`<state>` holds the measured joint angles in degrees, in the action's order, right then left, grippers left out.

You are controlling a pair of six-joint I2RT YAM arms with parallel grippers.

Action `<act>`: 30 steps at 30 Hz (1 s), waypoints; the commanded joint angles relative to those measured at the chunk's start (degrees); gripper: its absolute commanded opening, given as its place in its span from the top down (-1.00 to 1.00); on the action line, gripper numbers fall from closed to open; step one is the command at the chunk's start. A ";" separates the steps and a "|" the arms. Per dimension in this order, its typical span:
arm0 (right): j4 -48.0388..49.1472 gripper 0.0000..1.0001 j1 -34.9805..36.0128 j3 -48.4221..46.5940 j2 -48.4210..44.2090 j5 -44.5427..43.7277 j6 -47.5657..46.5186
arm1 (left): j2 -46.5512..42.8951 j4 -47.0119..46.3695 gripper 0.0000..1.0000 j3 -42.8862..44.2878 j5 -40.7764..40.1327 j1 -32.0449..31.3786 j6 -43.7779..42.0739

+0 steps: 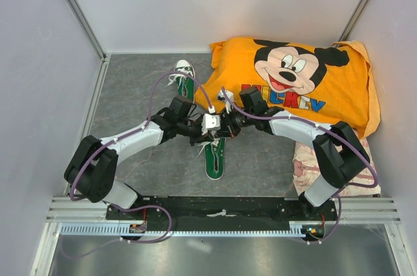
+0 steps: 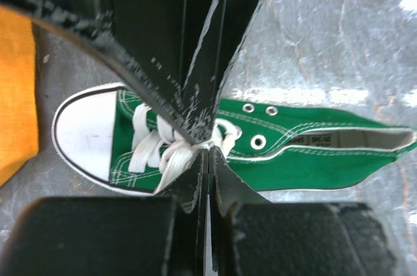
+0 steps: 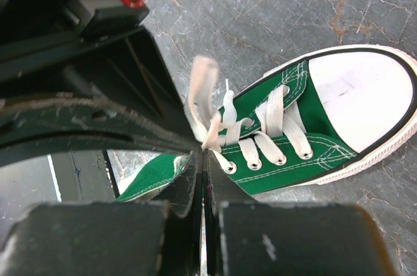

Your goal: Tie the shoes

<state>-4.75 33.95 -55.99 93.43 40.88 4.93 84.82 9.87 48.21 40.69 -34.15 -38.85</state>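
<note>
**Both grippers pinched onto the near shoe's laces**

The near shoe [image 1: 214, 160] is found lying upright in the middle of the grey table [image 1: 130, 94], heel end toward the arm bases. Its front half is covered from above by the two wrists. In the left wrist view its white toe cap [image 2: 85, 134] is seen close to the orange pillow's edge. The white laces [image 3: 207, 103] are threaded through the eyelets and bunched up over the tongue, with one loose strand lifted upward in the right wrist view.

The left gripper [image 2: 207, 149] is pressed closed right above the eyelets, and a bit of lace is caught between its tips. The same goes for the right gripper [image 3: 203, 152]: its fingers are squeezed together on the lace bundle, with no gap visible. From the top camera the two grippers are seen almost nose to nose over the shoe, left one coming in from the left, right one from the right.

The far shoe [image 1: 184, 71] is parked further back, toe toward the rear wall, laces spilled loose, just beside the left edge of the orange Mickey pillow [image 1: 300, 84]. A pale patterned cushion [image 1: 306, 166] is tucked by the right arm's base.
</note>
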 commanded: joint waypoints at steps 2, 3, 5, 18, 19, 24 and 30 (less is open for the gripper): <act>2.38 1.00 -0.12 0.35 -1.32 1.30 0.87 | 1.66 0.94 0.97 2.95 -0.26 -1.18 6.23; 2.29 1.00 -0.12 0.44 -1.32 1.30 0.96 | 1.84 0.77 0.97 3.12 -0.34 -1.18 6.77; 2.29 1.00 -0.20 0.44 -1.32 1.22 1.05 | 2.19 0.15 0.97 2.95 -0.78 -1.18 9.04; 2.47 1.00 -0.03 0.35 -0.53 2.18 2.01 | 2.99 -5.64 0.97 1.81 -2.73 -1.00 16.44; 2.64 1.00 -0.03 0.35 -0.35 2.36 2.36 | 2.64 -6.52 0.97 1.28 -1.50 -1.00 16.70; 2.65 1.00 -0.12 0.44 -0.26 2.54 2.89 | 2.46 -9.60 0.97 0.49 -0.78 -1.00 18.72; 1.68 0.37 -0.55 0.26 -0.79 4.20 4.20 | 2.64 -11.71 0.97 -0.83 -1.49 -0.92 18.37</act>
<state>-4.10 33.43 -55.64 93.45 41.69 7.25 88.03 4.49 48.10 37.76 -35.05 -22.22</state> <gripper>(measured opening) 0.188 0.022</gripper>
